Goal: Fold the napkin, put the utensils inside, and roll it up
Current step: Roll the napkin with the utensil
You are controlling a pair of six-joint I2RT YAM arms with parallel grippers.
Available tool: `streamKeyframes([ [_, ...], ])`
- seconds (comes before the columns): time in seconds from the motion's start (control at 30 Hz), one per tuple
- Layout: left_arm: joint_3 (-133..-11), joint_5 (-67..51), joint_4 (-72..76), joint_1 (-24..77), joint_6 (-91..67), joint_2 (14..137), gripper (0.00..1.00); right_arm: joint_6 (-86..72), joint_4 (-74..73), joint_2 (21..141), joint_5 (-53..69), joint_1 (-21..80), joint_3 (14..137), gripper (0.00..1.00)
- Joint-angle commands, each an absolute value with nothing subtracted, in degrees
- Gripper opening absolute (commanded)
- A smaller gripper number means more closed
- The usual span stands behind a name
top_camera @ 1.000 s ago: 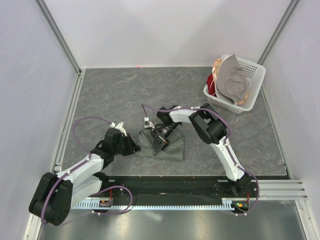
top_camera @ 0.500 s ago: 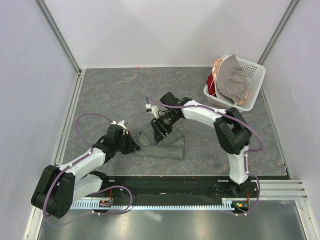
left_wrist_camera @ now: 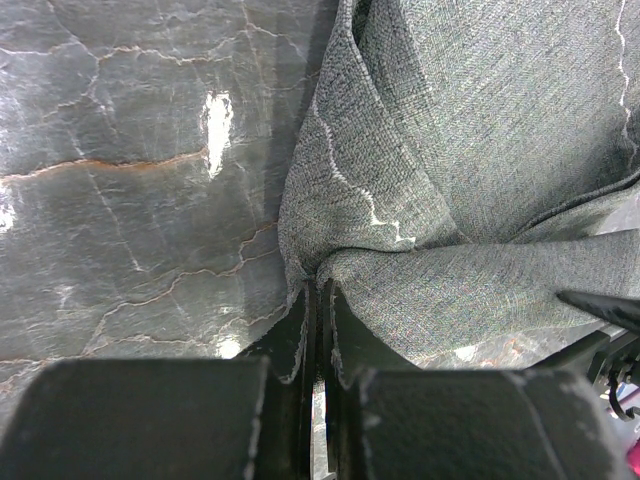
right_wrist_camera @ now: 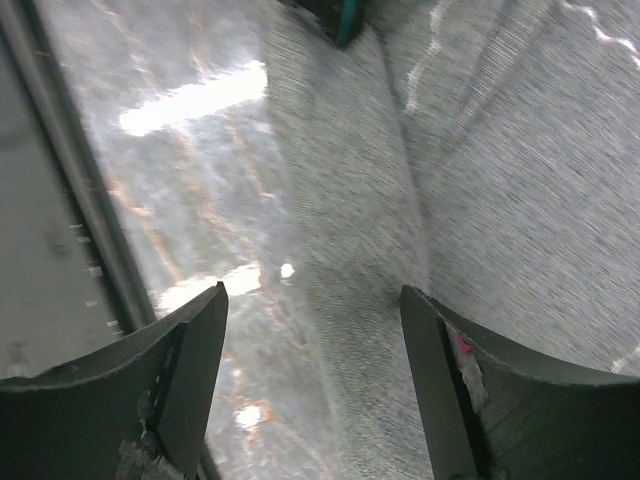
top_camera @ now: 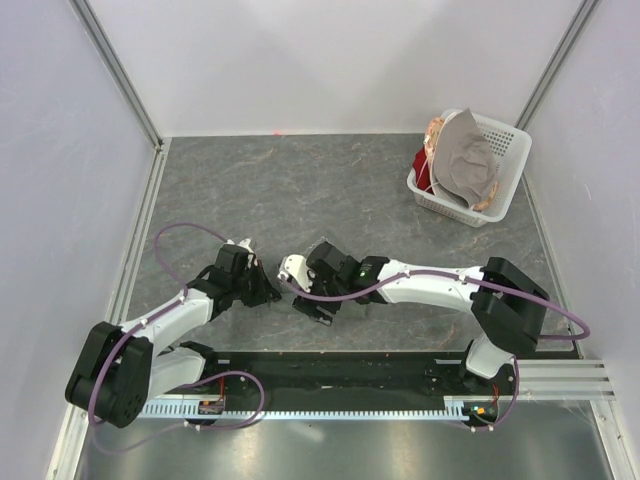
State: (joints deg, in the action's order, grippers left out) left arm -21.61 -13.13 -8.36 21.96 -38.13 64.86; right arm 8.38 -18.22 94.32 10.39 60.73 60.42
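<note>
The dark grey-green napkin [left_wrist_camera: 480,150] lies bunched in folds on the marbled table, its light hem showing. My left gripper [left_wrist_camera: 318,285] is shut on the napkin's near corner. In the top view the left gripper [top_camera: 268,293] sits just left of the right gripper [top_camera: 308,305], and the right arm hides most of the napkin. The right gripper [right_wrist_camera: 315,310] is open and low over the napkin's [right_wrist_camera: 500,150] edge, with only cloth and table between its fingers. The left gripper's tip [right_wrist_camera: 347,25] pokes out at the top of the right wrist view.
A white basket [top_camera: 505,150] with a grey-beige cloth and red items stands at the back right corner. The right arm lies stretched low across the table's front. A black rail [top_camera: 350,375] runs along the near edge.
The right gripper turned and rose slightly over the napkin, its jaws opening wide. The left gripper closed on the napkin's corner and stayed in place.
</note>
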Motion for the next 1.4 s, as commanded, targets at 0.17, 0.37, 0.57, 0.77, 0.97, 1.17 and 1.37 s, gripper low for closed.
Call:
streamKeyframes([
  [0.17,-23.1,-10.8,-11.6,21.9,-38.5,65.9,0.02,10.0,-13.1,96.1,3.4,63.8,58.1,0.77],
  [0.37,-23.4,-11.0,-11.7,21.9,-38.1,66.2,0.02,10.5,-12.2,99.0,1.5,63.9,57.5,0.74],
  [0.57,-23.7,-11.1,-11.8,22.0,-37.8,66.3,0.02,11.7,-11.7,100.7,0.4,63.8,58.1,0.71],
  [0.77,-23.9,-11.1,-11.7,21.9,-37.5,66.7,0.02,12.9,-11.5,101.8,-1.7,63.7,58.4,0.67],
  [0.97,-24.6,-12.0,-11.6,21.9,-36.7,66.0,0.02,12.6,-13.6,104.8,1.0,62.8,59.3,0.45],
  [1.17,-25.6,-8.0,-14.1,21.9,-37.4,60.0,0.32,12.3,-18.3,106.3,9.8,61.2,61.7,0.31],
  [1.37,-24.5,-2.4,-17.7,21.9,-38.0,50.6,0.61,12.0,-22.6,107.9,22.8,57.9,63.7,0.26],
])
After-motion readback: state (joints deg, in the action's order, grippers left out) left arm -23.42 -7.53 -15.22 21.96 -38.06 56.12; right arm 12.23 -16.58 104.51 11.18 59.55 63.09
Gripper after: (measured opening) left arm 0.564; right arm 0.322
